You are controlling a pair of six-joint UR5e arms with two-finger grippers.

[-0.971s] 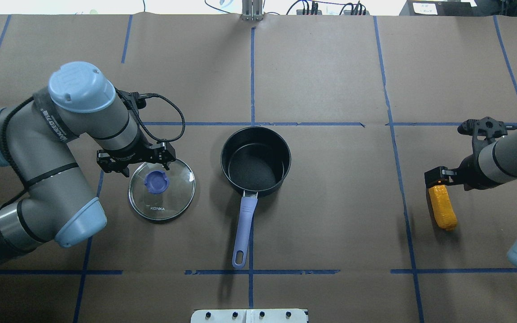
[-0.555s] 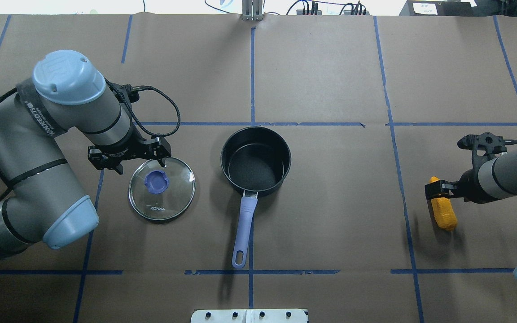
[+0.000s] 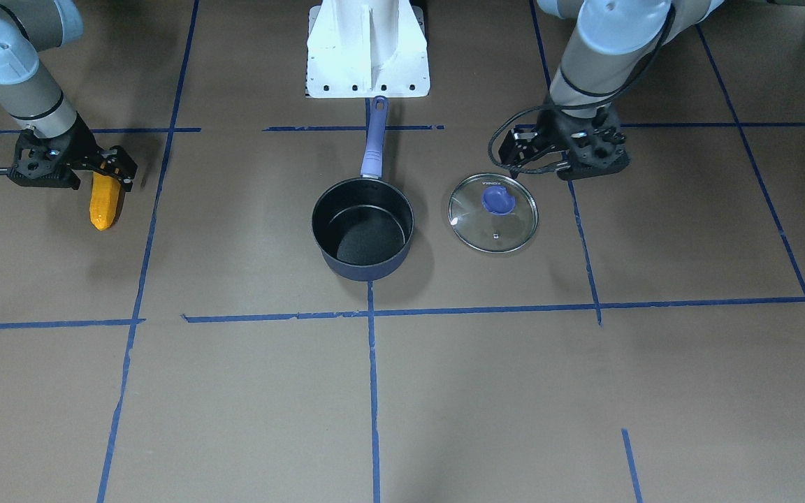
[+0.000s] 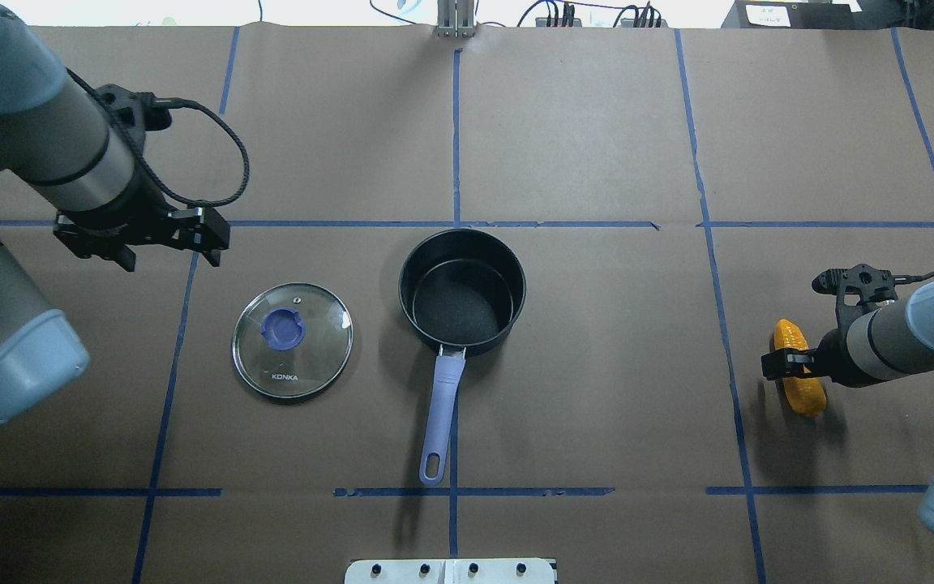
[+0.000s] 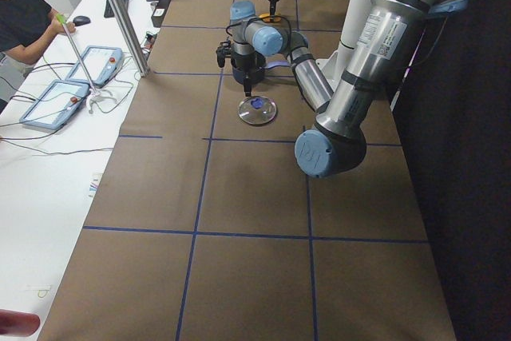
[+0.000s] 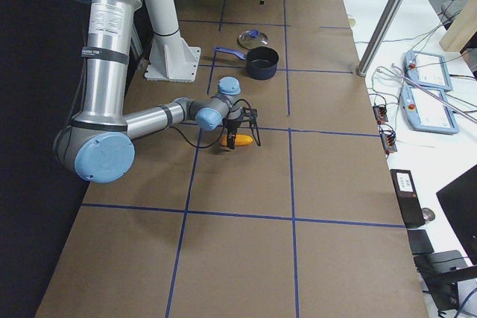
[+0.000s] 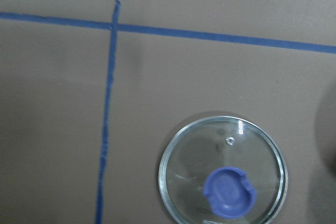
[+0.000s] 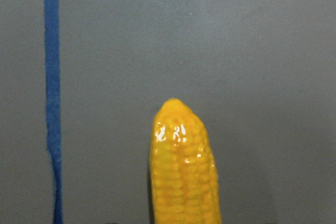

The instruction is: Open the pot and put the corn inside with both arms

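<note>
Pot (image 4: 455,304) empty, lid (image 4: 305,357) beside; left gripper (image 4: 169,255) gapes empty, right gripper (image 4: 793,365) gapes astride corn (image 4: 804,396).

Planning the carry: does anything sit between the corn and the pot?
Nothing visible does. The pot is open, and its lid lies on the side away from the corn.

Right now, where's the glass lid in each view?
Front-facing: lid right of centre.
Overhead: lid left of centre.
Exterior left: lid upper middle.
Exterior right: lid top middle.
Left wrist: lid lower right.
Right wrist: not in it.
Landmark: the open pot beside it.
</note>
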